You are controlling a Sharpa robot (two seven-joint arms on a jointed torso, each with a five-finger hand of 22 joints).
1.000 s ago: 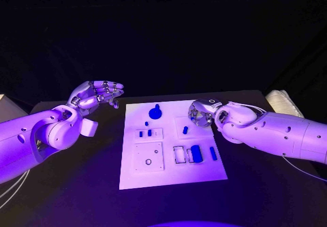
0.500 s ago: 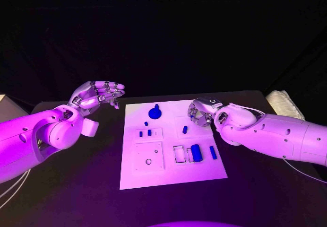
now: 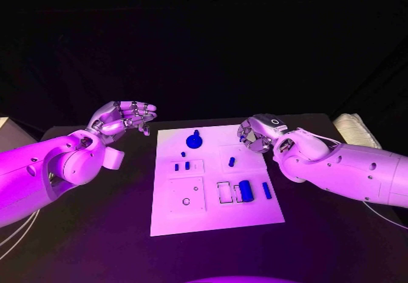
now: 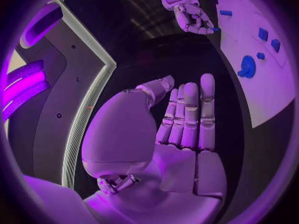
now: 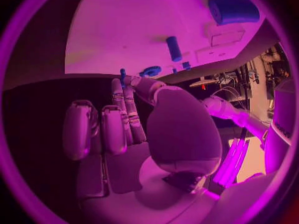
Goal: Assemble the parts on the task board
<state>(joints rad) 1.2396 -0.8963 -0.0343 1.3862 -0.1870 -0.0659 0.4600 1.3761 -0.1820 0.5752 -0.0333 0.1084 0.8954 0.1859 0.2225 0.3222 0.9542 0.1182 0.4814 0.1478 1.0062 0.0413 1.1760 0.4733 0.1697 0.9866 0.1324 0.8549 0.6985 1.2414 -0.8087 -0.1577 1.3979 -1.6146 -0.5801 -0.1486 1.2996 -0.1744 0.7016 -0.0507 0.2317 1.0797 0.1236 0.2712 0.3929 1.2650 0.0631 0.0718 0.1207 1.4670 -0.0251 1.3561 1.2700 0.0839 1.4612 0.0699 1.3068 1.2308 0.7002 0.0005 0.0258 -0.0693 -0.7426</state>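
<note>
Task board (image 3: pixel 217 218) is sitting mid-table, blue parts (image 3: pixel 244 190) lying on it, white stack (image 3: pixel 355 130) off its right side. My left hand (image 3: pixel 123 119) is hovering beside the board, fingers loosely curled, holding nothing. My right hand (image 3: pixel 255 134) is hanging over the board's right edge, pinching a small blue part (image 5: pixel 122 72) at its fingertips.

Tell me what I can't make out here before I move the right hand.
- Right hand, head view: its fingers curl inward, hiding whether they hold a part.
- Right wrist view: a small blue piece shows at the fingertips; grip unclear.
- Small parts on the task board, head view: too small to tell seated from loose.
- Left hand: holds nothing.
</note>
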